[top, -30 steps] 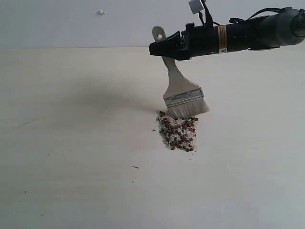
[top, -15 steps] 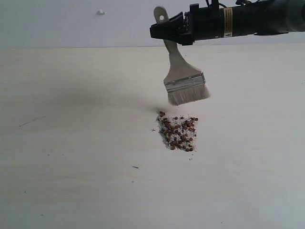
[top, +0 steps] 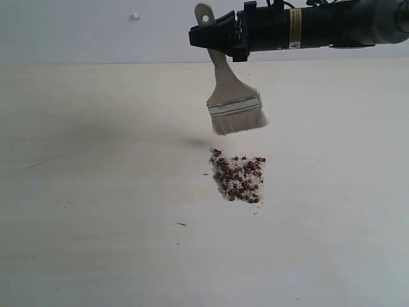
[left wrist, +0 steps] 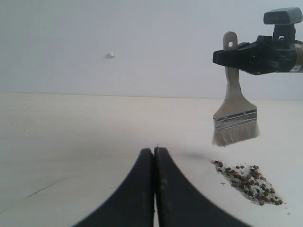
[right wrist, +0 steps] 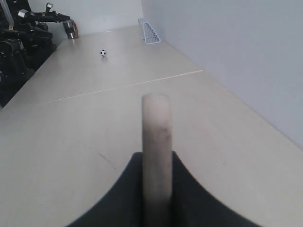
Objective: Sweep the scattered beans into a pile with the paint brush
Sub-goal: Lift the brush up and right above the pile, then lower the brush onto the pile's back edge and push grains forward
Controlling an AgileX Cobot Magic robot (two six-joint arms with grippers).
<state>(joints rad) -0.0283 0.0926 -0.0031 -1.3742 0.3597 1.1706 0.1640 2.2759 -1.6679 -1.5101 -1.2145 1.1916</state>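
**Brush up in the air, beans in one heap**

Right gripper [top: 208, 38] is clamped on the paint brush [top: 233, 105]. It pinches the pale wooden handle just below the end with the hole, so the jaws are only as far apart as the handle is thick. The brush hangs bristles-down and a bit tilted, clear of the table [top: 96, 192], with air under the bristles.

The beans [top: 238, 177] sit in one compact pile [top: 236, 185] with whitish crumbs mixed in, well in from the table's far edge by the wall. The bristles hang on the far-edge side of that heap and don't touch it.

Left gripper [left wrist: 154, 153] is squeezed fully closed with nothing in it. It sits high over the table, well apart from the heap.
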